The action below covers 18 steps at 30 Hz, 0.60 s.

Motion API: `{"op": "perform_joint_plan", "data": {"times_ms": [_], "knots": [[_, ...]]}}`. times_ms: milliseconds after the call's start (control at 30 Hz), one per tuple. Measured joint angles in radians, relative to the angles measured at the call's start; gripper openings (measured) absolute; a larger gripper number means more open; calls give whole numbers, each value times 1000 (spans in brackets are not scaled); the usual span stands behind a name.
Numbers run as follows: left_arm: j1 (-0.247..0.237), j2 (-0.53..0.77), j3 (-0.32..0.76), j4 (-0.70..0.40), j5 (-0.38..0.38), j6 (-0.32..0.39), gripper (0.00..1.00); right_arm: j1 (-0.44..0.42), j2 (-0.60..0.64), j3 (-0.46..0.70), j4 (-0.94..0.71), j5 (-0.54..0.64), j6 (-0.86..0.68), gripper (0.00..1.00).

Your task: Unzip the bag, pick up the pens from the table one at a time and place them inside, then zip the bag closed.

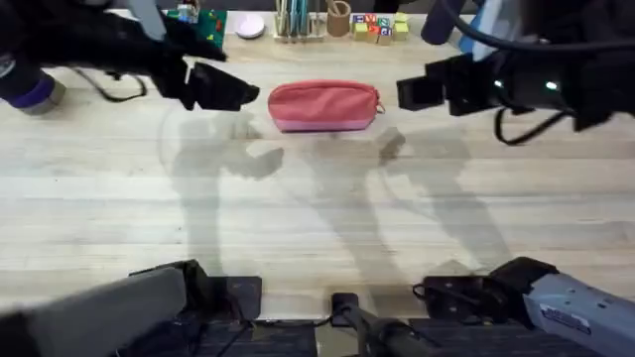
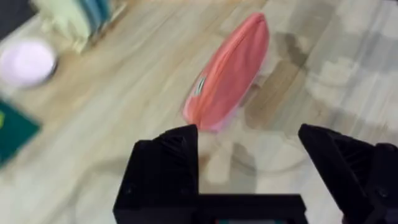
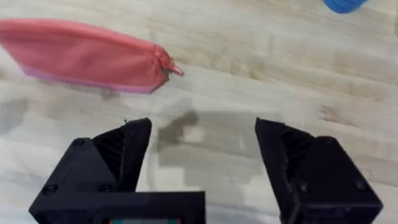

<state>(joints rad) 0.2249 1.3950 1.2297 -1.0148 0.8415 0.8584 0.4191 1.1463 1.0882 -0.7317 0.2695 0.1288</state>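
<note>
Centrally, toward the far side of the table (image 1: 317, 228), the bag (image 1: 323, 105) is seen lying flat, long axis running left to right. Its zipper is seen closed along the top, with the pull (image 3: 175, 70) at the right end. No loose pen can be made out on the table.

The left gripper (image 2: 249, 162) is held above the table just left of the bag, apart from it. Its jaws are spread wide and nothing is held between them. From its wrist view the bag's left end (image 2: 211, 112) is seen just beyond the fingers (image 2: 168, 168).

The right gripper (image 3: 202, 155) is held just right of the bag, also clear of it. Its jaws are likewise spread wide and empty. The bag's right end and pull are seen ahead of its fingers (image 3: 124, 149), with bare wood under the gap.

Shadows of both arms are cast on the wood near the bag.

Along the far edge a holder with teal pens (image 1: 294, 20), a pink disc (image 1: 249, 27), a green box (image 1: 210, 26), a brown cup with sticks in it and letter blocks (image 1: 377, 27) are noted.
</note>
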Motion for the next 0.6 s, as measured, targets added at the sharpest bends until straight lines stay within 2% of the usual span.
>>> {"op": "perform_joint_plan", "data": {"times_ms": [133,300,433,600], "knots": [[0,-149,0,-66,-132,-209,995,0,-68,0,-55,0,-7,996],[0,-301,0,-165,-221,-415,995,0,-144,0,-108,0,-10,996],[0,-385,0,-224,-264,-515,995,0,-184,0,-117,0,-2,995],[0,-434,0,-238,-292,-561,995,0,-202,0,-116,0,28,996]]}}
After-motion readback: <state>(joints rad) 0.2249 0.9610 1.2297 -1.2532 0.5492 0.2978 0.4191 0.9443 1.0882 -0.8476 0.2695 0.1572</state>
